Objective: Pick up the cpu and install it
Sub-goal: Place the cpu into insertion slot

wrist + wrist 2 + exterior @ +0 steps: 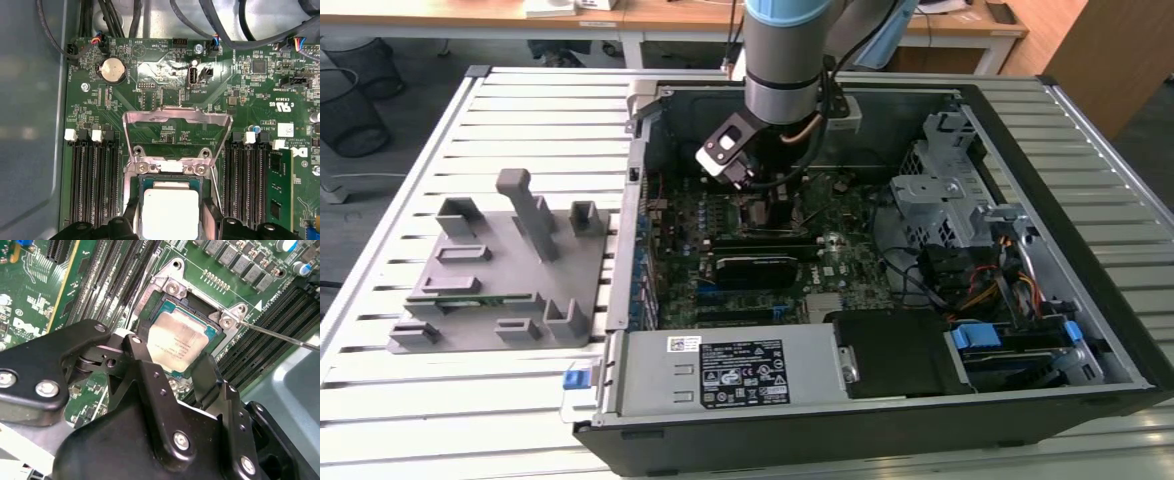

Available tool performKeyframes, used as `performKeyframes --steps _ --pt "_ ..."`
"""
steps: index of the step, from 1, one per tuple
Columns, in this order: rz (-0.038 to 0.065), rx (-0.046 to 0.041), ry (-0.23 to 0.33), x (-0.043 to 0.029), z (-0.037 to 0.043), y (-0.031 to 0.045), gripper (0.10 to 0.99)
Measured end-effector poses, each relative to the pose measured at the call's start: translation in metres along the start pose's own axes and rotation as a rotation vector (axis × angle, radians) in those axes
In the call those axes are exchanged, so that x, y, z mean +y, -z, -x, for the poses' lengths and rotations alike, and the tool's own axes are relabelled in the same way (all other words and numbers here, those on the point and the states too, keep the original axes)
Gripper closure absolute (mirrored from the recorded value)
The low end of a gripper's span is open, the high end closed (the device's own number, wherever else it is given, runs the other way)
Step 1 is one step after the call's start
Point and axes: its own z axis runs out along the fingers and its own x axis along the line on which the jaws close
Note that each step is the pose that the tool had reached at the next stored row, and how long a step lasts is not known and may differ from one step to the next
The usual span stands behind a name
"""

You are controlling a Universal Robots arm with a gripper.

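Silvery cpu (177, 342) lies within the black socket (161, 304), whose metal load frame (177, 117) stands open, so I judge the seating step is in hand, which calls for the chip to sit flat and square. Pincer (171, 359) straddles it; whether it clamps I cannot tell. Arm (781, 60) stands near-vertical at the exterior view's top centre, wrist down inside the open case (894, 105).

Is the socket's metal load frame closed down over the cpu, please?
No, in the first wrist view the metal load frame stands swung open, and the cpu lies uncovered.
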Motion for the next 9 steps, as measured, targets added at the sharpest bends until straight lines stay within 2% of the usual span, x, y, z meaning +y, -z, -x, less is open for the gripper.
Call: performKeyframes --steps 7,9 --pt "-0.001 -0.0001 0.0 0.0006 -0.0002 0.0135 0.494" --pt "-0.003 0.0001 0.0 0.0008 -0.0003 0.0167 0.616"
